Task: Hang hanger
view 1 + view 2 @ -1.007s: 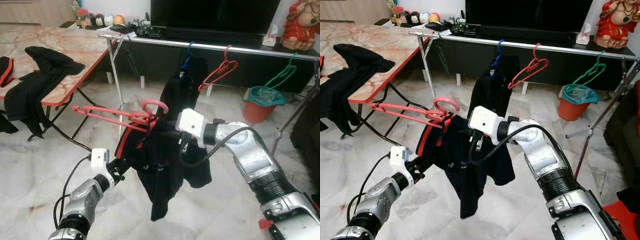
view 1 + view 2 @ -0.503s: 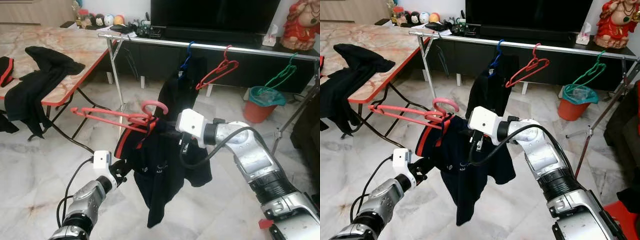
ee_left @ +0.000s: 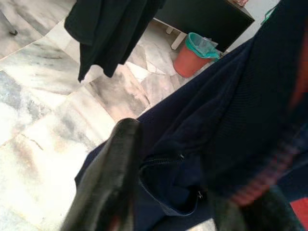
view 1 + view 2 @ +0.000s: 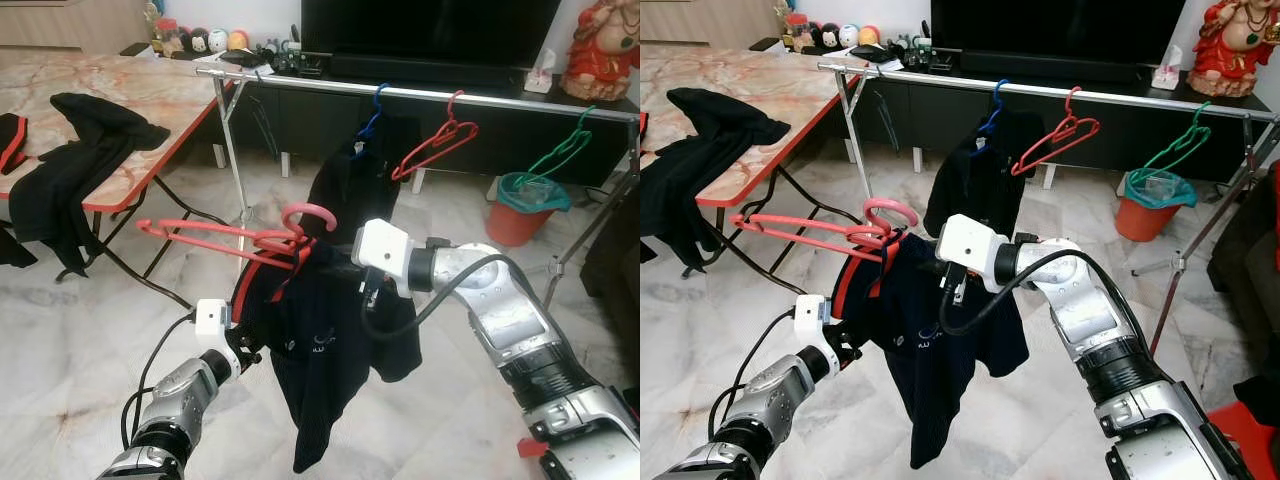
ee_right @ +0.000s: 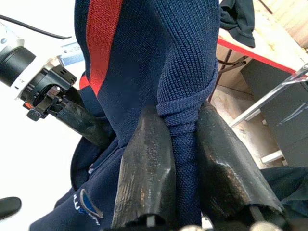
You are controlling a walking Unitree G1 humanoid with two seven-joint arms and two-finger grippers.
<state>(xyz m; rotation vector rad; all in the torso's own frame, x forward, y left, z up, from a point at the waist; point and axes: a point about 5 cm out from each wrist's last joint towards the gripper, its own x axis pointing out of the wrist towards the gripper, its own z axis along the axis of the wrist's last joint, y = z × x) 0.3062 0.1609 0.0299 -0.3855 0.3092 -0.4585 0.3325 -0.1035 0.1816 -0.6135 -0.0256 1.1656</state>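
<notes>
Right gripper (image 5: 180, 144) clamping navy garment (image 4: 330, 340) bunched on pink hanger (image 4: 240, 235), left gripper (image 3: 168, 192) pinching garment's side edge.

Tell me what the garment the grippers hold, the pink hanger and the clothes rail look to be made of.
Navy garment: knitted fabric, ribbed weave visible, red stripe, matte. Pink hanger: likely plastic, smooth, thin moulded bars, slight sheen. Clothes rail: metal tube, silvery and reflective. Right gripper pinches a bunched fold; left gripper is at the fabric.

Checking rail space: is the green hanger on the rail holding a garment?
No, the green hanger hangs bare on the rail.
</notes>
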